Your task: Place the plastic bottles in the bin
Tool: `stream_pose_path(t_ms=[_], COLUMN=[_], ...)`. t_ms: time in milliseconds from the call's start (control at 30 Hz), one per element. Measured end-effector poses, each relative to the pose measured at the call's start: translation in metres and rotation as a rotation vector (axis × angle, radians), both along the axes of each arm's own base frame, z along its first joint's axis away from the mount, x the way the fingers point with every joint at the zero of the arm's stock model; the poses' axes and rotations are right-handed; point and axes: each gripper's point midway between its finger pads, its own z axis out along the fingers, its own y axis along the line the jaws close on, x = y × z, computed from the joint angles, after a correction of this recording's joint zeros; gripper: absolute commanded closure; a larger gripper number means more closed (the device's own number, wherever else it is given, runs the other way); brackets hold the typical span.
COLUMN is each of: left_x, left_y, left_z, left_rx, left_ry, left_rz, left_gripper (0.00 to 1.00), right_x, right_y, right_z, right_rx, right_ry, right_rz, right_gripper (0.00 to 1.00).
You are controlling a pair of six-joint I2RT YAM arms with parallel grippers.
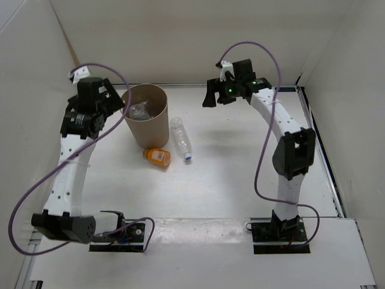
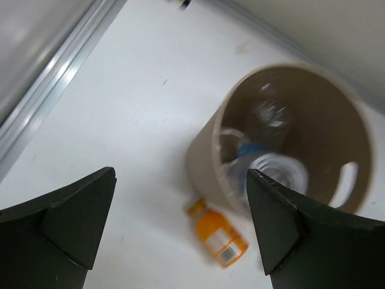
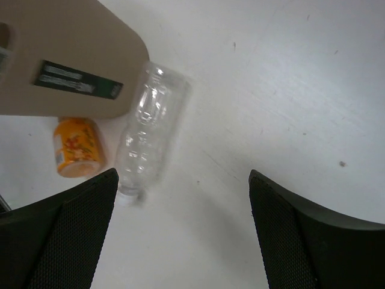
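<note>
The brown bin (image 1: 147,129) stands upright at the back left. Clear bottles (image 2: 271,162) with a blue label lie inside it. A short orange bottle (image 1: 157,156) lies on the table against the bin's near side. A plain clear bottle (image 1: 180,139) lies just right of the bin, cap toward me. My left gripper (image 1: 118,102) is open and empty, raised beside the bin's left rim. My right gripper (image 1: 215,99) is open and empty, high over the table right of the bin. The right wrist view shows the clear bottle (image 3: 147,135), the orange bottle (image 3: 75,153) and the bin wall (image 3: 66,60).
White walls enclose the table on three sides. A metal rail (image 2: 57,90) runs along the left edge, another (image 1: 313,129) along the right. Purple cables loop from both arms.
</note>
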Motion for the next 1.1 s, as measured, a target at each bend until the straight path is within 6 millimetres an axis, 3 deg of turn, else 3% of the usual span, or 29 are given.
stream_pose_path(t_ms=[167,300,433,533,633,733,833,1000,1100], left_x=[-0.058,-0.095,-0.121,-0.135,-0.146,-0.152,-0.158,-0.164,-0.164], left_y=[0.018,0.022,0.026,0.029,0.032,0.033,0.036,0.039,0.039], left_z=[-0.057,-0.097,-0.106,-0.104,-0.103,-0.106,-0.109,-0.114,-0.115], left_rx=[-0.048,-0.093,-0.121,-0.136,-0.143,-0.150,-0.157,-0.172,-0.178], left_ry=[0.165,0.304,0.363,0.367,0.379,0.400,0.423,0.450,0.451], left_rz=[0.097,0.155,0.196,0.215,0.232,0.247,0.262,0.289,0.293], left_gripper=[0.00,0.00,0.00,0.00,0.00,0.00,0.00,0.00,0.00], right_x=[0.007,0.000,-0.013,-0.017,-0.014,-0.009,-0.011,-0.028,-0.039], right_y=[0.018,0.048,0.077,0.094,0.104,0.111,0.112,0.105,0.105], right_z=[-0.093,-0.132,-0.143,-0.137,-0.131,-0.134,-0.149,-0.178,-0.181], right_rx=[-0.056,-0.075,-0.065,-0.037,-0.008,0.006,-0.002,-0.036,-0.027], right_ry=[0.191,0.273,0.304,0.304,0.306,0.326,0.370,0.483,0.537], right_rz=[0.043,0.092,0.147,0.183,0.206,0.230,0.242,0.257,0.297], right_gripper=[0.10,0.10,0.10,0.10,0.17,0.18,0.18,0.18,0.21])
